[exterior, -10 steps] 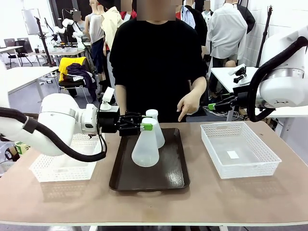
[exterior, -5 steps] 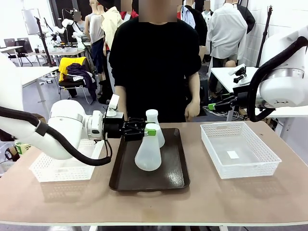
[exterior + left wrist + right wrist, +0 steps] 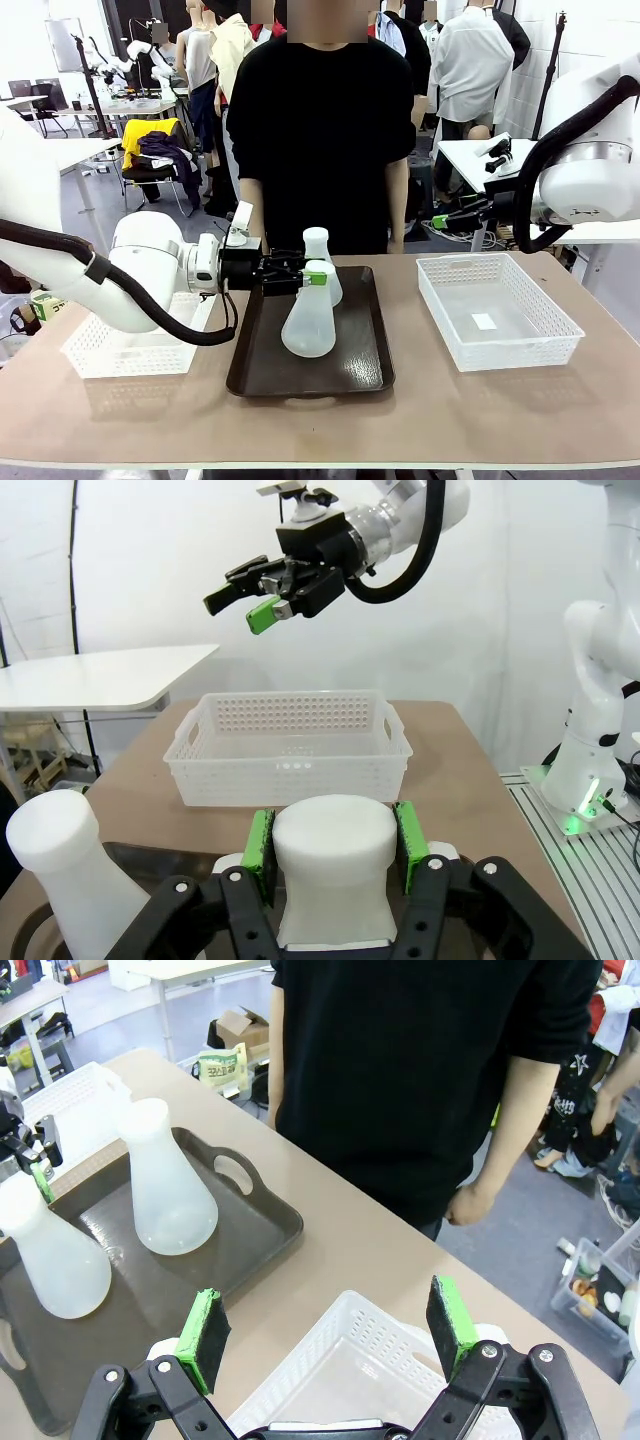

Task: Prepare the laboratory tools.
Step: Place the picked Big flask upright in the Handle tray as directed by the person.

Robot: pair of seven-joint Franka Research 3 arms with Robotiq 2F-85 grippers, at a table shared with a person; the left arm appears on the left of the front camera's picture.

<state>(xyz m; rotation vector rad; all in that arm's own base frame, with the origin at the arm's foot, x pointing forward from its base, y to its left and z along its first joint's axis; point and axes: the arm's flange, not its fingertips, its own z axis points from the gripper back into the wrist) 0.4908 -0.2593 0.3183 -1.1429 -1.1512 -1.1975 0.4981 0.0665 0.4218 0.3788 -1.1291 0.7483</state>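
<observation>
Two frosted-white conical flasks are over the dark brown tray point(image 3: 345, 375). My left gripper point(image 3: 311, 272) is shut on the neck of the front flask point(image 3: 308, 325), whose base is at or just above the tray floor. In the left wrist view the green pads point(image 3: 259, 842) clamp that neck point(image 3: 331, 865). The second flask point(image 3: 324, 258) stands upright just behind it, also seen in the left wrist view point(image 3: 70, 880). My right gripper point(image 3: 441, 221) hangs open in the air above the table's right side; its jaws point(image 3: 328, 1325) are wide with nothing between them.
A white mesh basket point(image 3: 497, 312) sits to the right of the tray and another point(image 3: 125, 350) to the left under my left arm. A person in black stands at the far edge, hands down at the sides.
My left gripper has carried the front flask slightly right and lower, toward the tray. The person's pointing hand has dropped back to their side. The right arm has not moved.
</observation>
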